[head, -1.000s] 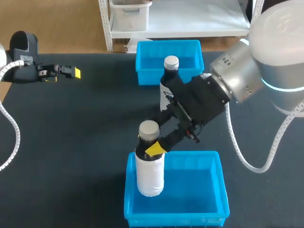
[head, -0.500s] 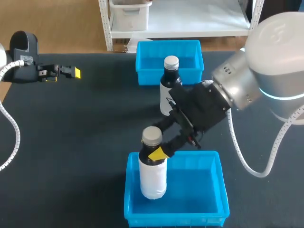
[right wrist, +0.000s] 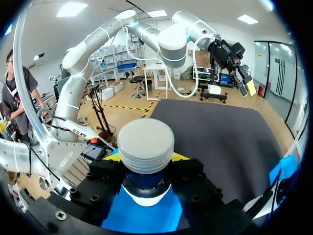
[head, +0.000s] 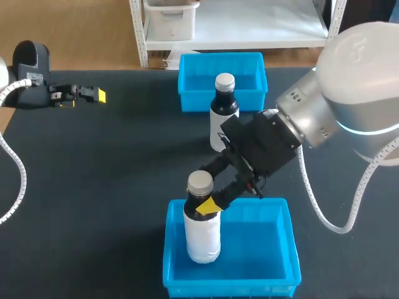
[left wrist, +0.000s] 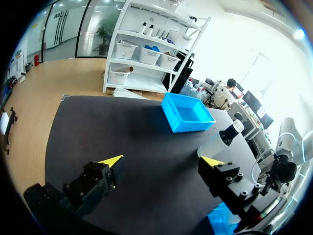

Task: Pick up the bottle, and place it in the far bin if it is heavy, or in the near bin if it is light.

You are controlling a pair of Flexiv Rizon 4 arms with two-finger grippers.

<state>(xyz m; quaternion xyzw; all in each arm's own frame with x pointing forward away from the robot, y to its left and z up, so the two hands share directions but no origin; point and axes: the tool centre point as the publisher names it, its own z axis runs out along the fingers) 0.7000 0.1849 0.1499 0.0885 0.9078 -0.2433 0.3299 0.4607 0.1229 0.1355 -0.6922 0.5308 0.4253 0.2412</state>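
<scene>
Holding the white bottle [head: 202, 233] upright inside the near bin [head: 283, 215].

Clamped by the right tool [head: 202, 199] on the dark neck just under the grey cap [right wrist: 145, 145], gripped from two sides. Long axis vertical, body straight below the tool, so probably little left but a short lowering and a release. Cannot tell from the head view whether resting on the bin floor or hanging just above it. In the right wrist view, only cap and neck between the fingers with blue beneath, nothing of the base. Missing there but plain from the head view: a dark bottle [head: 223, 115] standing beyond the tool, just before the far bin [head: 187, 87]. Left tool [left wrist: 163, 161] well apart across the tabletop [head: 112, 187], fingers spread, holding nothing.
</scene>
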